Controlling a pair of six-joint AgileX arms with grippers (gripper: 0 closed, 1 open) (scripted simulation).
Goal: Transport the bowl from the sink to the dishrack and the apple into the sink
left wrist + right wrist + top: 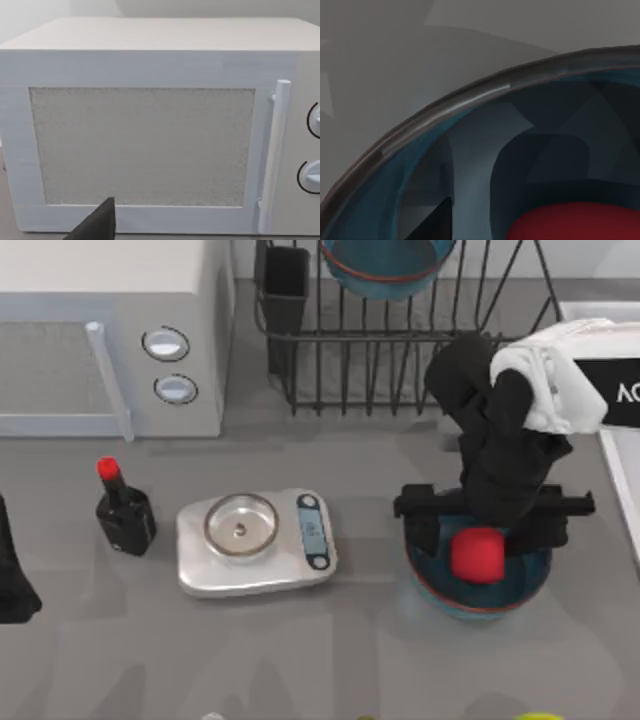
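Note:
A teal-blue bowl point(522, 580) with a red-brown rim stands on the grey table at the right, outside the sink point(622, 490), whose white rim runs along the right edge. The red apple point(478, 555) lies inside this bowl. My right gripper point(484, 536) hangs straight over the bowl, open, a finger on either side of the apple with gaps between. The right wrist view has the bowl's rim point(445, 107), the apple point(575, 222) and one dark fingertip point(432, 225). The black wire dishrack point(400, 370) at the back holds a second alike bowl point(385, 265). My left gripper point(12, 585) is parked at the far left, open.
A white microwave point(110, 330) fills the back left and faces the left wrist camera point(145, 145). A black bottle with a red cap point(124, 510) and a silver kitchen scale point(255, 540) stand mid-table. A dark utensil cup point(285, 280) sits at the rack's left corner.

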